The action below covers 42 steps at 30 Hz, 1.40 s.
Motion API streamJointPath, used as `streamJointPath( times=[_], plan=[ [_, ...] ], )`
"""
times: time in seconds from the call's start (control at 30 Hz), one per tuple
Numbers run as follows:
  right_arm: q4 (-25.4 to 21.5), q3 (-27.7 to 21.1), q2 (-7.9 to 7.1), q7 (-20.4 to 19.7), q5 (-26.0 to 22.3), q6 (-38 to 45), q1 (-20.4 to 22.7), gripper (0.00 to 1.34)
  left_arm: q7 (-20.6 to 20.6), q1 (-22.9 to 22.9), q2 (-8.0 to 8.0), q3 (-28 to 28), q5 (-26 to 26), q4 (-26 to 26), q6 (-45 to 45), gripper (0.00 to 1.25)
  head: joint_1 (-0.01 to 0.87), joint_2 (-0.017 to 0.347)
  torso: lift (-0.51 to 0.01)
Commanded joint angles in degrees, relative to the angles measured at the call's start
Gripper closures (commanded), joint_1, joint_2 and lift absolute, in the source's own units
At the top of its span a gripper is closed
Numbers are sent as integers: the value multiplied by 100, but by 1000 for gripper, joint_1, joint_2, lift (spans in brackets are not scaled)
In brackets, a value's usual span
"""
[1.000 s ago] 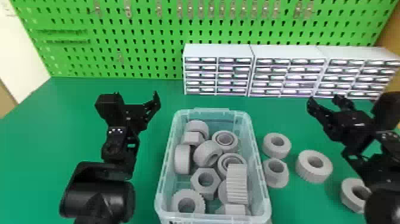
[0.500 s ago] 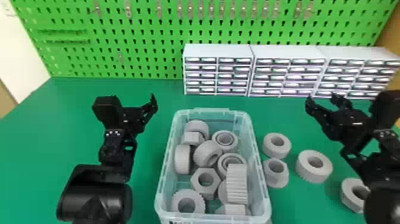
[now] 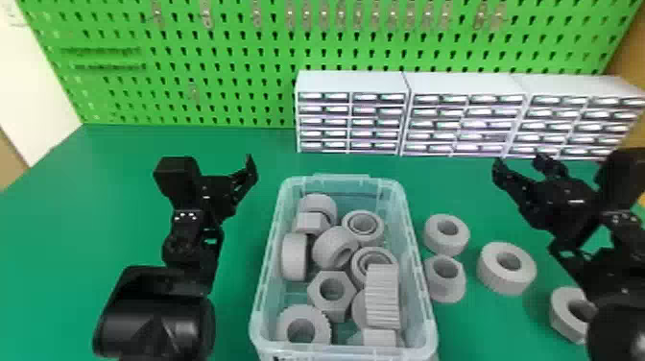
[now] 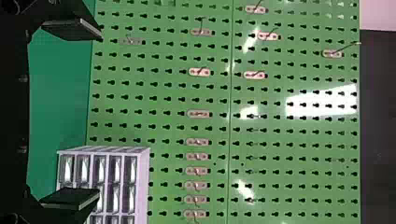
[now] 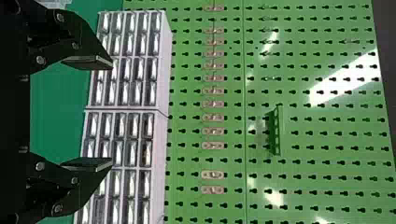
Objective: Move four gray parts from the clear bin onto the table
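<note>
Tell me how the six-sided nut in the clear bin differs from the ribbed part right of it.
The nut has flat sides; the ribbed part has ridges across its rim. The nut turns its hole to the head camera, while the ribbed part turns its ridged rim that way. Both are gray and lie in the clear bin.

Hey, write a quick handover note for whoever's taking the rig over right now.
Left gripper: open, empty, left of the clear plastic bin.
Right gripper: open, empty, right of the bin.
Done: four gray ring-like parts are on the green table, right of the bin; the right arm partly hides one.
More gray parts lie in the bin.
Left: probably nothing; the count looks met.
</note>
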Motion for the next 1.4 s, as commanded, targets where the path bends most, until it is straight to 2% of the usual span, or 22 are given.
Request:
streamJointPath(
  times=[0.0,1.37],
  plan=[
    [23,45,-43,0,0,18,-83,524,1,-33,0,-17,-35,-28,12,99,693,72,-52],
    [85,107,19,0,-27,35,-48,524,-8,37,0,0,-97,-108,144,99,693,72,-52]
  ],
)
